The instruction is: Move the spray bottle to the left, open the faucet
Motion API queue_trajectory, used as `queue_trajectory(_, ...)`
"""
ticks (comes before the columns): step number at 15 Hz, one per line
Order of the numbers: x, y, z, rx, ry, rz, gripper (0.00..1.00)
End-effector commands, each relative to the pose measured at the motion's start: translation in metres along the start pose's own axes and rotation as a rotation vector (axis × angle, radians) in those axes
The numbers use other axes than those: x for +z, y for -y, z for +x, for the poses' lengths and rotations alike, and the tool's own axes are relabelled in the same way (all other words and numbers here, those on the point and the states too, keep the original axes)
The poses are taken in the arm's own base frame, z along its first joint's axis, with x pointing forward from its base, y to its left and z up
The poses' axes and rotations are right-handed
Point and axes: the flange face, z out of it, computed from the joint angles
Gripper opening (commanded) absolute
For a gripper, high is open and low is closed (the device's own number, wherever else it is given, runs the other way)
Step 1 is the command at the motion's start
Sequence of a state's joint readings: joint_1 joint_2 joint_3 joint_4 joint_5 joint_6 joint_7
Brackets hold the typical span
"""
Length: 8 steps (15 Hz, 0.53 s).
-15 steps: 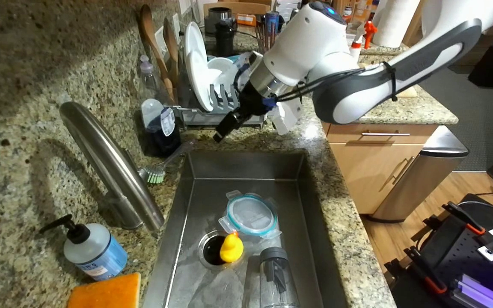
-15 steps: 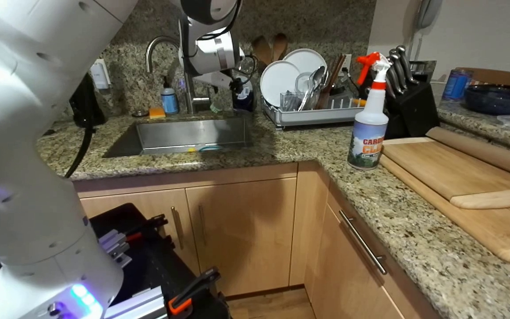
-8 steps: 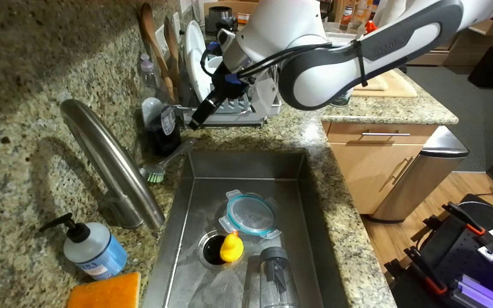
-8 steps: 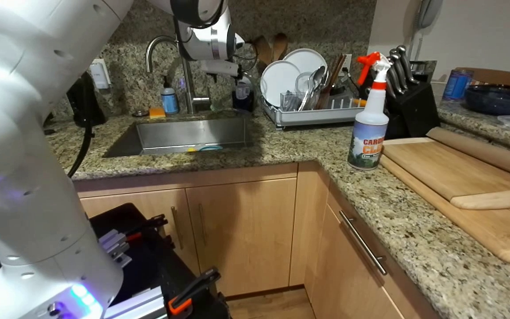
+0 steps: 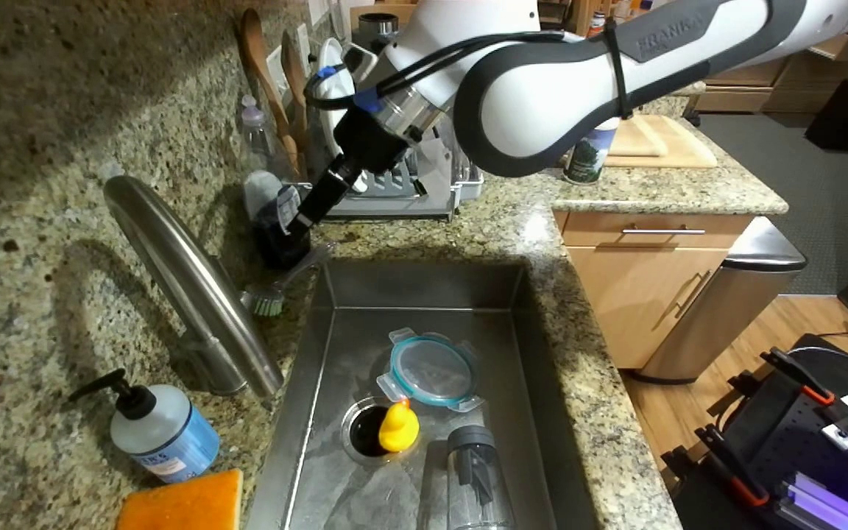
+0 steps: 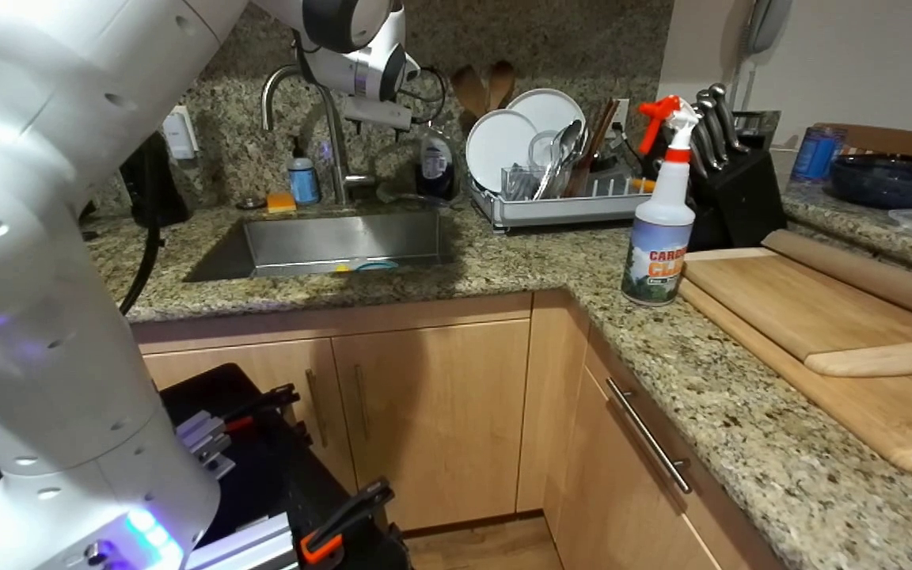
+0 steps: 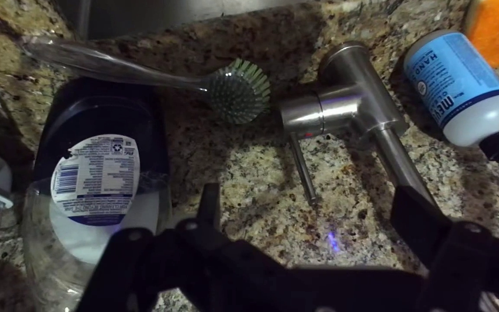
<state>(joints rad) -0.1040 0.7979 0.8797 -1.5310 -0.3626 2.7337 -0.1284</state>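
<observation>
Hanging at the bottom of the wrist view: gripper (image 7: 309,203), jaws spread wide, nothing held; lever (image 7: 303,171) shows between the fingertips (image 7: 209,206), depth hard to judge. Spray bottle (image 6: 664,212) upright, right of centre in an exterior view, beside the cutting boards (image 6: 804,293). Step 1 probably done. Step 2 remains: faucet (image 5: 199,287), no water visible.

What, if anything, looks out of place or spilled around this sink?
The yellow toy duck in the sink stands out: in an exterior view it partly hides the drain, and a toy looks odd there. No clear spill shows.
</observation>
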Motion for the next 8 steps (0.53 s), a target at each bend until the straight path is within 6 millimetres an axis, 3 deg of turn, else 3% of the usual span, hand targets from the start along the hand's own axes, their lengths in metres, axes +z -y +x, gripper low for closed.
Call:
queue_trajectory(1, -0.002, -0.001, 0.002, 0.001, -0.005, -0.006, 1.0)
queue_trajectory(3, 0.011, -0.016, -0.007, 0.053, 0.021, 0.03, 1.0)
queue_trajectory(5, 0.038, -0.025, -0.012, 0.027, 0.062, 0.083, 1.0)
queue_trajectory(8, 0.066, -0.023, -0.012, -0.057, 0.16, 0.119, 1.0)
